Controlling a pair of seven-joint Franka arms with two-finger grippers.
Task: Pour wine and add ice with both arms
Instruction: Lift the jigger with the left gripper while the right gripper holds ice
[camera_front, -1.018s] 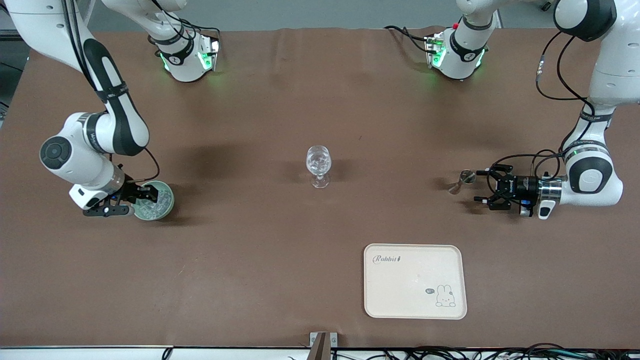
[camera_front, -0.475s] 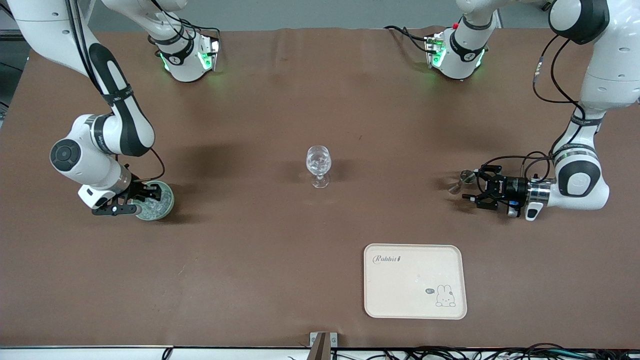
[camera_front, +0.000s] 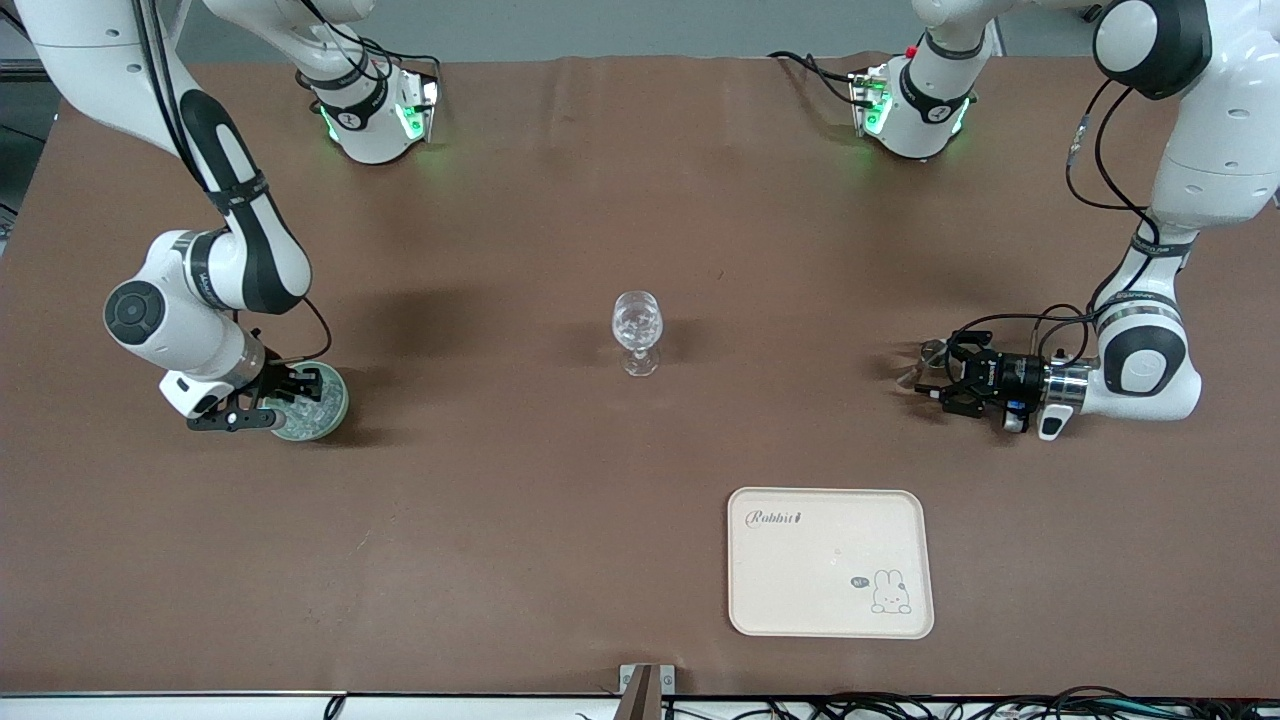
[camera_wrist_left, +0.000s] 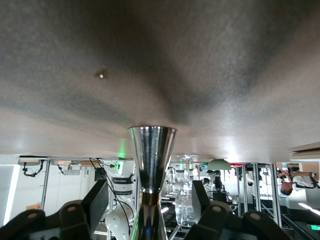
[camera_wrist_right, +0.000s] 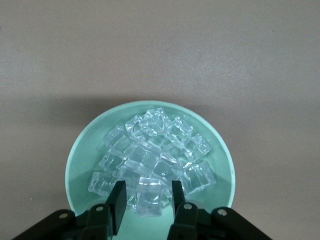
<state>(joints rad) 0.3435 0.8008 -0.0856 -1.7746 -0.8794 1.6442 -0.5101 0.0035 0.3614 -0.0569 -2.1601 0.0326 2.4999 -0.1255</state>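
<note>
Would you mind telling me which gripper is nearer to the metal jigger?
Left. The left gripper is at the jigger, its open fingers on either side of the stem. The right gripper is at the right arm's end of the table, open around an ice cube in the green bowl.

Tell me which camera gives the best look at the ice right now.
The right wrist view: it looks straight down into the green bowl, showing separate clear cubes of ice, one between the right gripper's open fingers. The front view shows only a pale glinting patch in the bowl, partly covered by that gripper. The left wrist view shows no ice.
</note>
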